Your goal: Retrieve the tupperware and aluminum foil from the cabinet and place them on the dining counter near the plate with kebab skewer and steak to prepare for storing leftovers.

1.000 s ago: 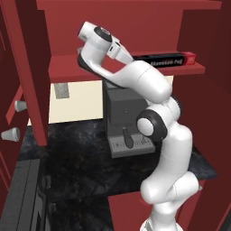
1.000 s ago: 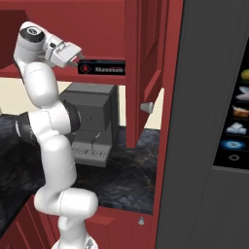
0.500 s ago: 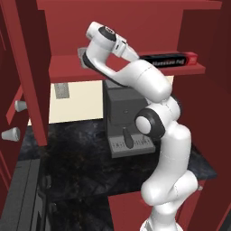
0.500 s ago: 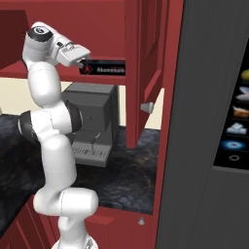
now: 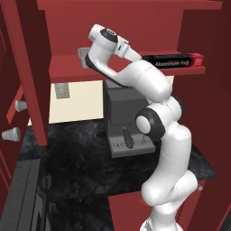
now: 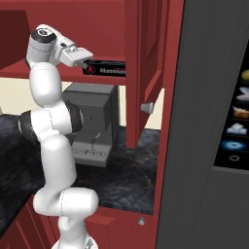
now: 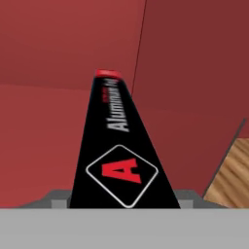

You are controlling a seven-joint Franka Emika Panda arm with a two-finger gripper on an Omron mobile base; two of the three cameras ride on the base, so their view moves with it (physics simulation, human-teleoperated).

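Over the last second I had pushed the gripper (image 6: 87, 60) forward along the cabinet (image 5: 135, 25) shelf until it reached the near end of the aluminum foil (image 6: 106, 70), which lay flat on the shelf. From the hand view the box ran toward twelve o'clock. I couldn't tell whether the fingers gripped it. The tupperware (image 5: 84, 54) sat at the shelf's nine o'clock end.

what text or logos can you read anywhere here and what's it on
"Aluminum Foil": white lettering on the black foil box lying on the red cabinet shelf; the second word is partly blurred.
"A": red letter in a white-edged diamond on the same box.
Small red print near "Aluminum": too small to read.
Icons on the dark panel: no legible text.
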